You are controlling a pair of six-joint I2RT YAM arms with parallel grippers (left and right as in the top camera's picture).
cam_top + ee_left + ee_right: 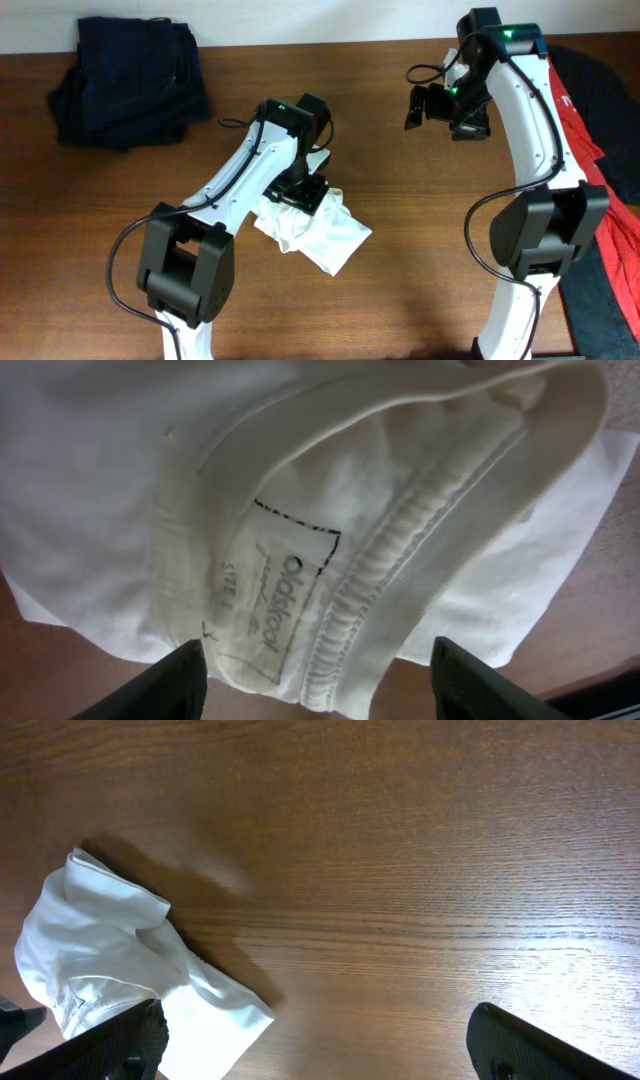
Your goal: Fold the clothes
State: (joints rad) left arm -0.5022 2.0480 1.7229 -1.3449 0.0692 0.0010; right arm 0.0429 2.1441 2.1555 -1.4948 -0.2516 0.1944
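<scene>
A white T-shirt (325, 236) lies crumpled in a small heap on the wooden table, near the middle. My left gripper (298, 193) hovers right over its upper left part, open, with nothing between the fingers. The left wrist view shows the shirt's ribbed collar and printed size label (290, 595) just below the open fingers (320, 685). My right gripper (440, 105) is open and empty, held high over the far right of the table; its wrist view shows the white T-shirt (120, 960) at lower left, between and beyond its fingers (320, 1050).
A folded navy garment (130, 75) lies at the far left corner. Red (590, 130) and black (610, 270) clothes are heaped at the right edge, behind the right arm. Bare wood (420, 260) lies between the shirt and the right arm.
</scene>
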